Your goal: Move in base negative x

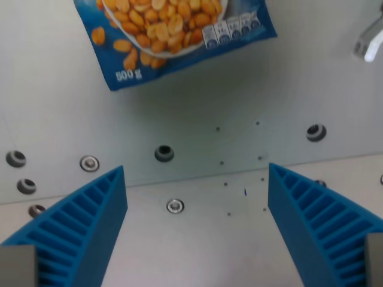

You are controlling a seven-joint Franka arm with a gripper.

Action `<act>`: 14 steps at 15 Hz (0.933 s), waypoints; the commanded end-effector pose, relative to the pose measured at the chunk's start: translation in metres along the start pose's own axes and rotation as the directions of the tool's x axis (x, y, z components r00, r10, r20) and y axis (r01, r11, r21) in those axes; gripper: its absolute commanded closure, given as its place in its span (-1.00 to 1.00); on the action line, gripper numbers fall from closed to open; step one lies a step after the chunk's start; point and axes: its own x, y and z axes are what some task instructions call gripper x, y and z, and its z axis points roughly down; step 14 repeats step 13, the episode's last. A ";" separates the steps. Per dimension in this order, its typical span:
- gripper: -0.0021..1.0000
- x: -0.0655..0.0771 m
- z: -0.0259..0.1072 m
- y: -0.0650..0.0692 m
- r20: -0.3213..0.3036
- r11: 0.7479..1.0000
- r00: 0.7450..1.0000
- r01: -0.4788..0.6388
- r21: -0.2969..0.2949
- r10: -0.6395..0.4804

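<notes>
My gripper (196, 174) is open and empty. Its two blue ribbed fingers (84, 230) rise from the bottom corners of the wrist view, wide apart. They hang over a grey metal table (197, 239). A blue bag of peanuts (173, 36) marked 500 g lies flat at the top of the view, above and to the left of the gap between the fingers. It is apart from the fingers.
The table has several screws and holes, such as a dark hole (164, 153) and a screw (174, 206). A seam (203, 179) runs across the plate. A grey metal part (370, 40) shows at the top right edge.
</notes>
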 end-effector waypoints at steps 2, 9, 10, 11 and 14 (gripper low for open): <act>-1.00 -0.035 -0.006 0.007 -0.057 1.000 0.998 0.001 0.013 -0.001; -1.00 -0.069 0.002 0.014 -0.057 1.000 0.998 0.001 0.013 -0.001; -1.00 -0.074 0.003 0.015 -0.057 1.000 0.998 0.001 0.013 -0.001; -1.00 -0.079 0.005 0.016 -0.057 1.000 0.998 0.001 0.013 -0.001; -1.00 -0.089 0.007 0.018 -0.057 1.000 0.998 0.001 0.013 -0.001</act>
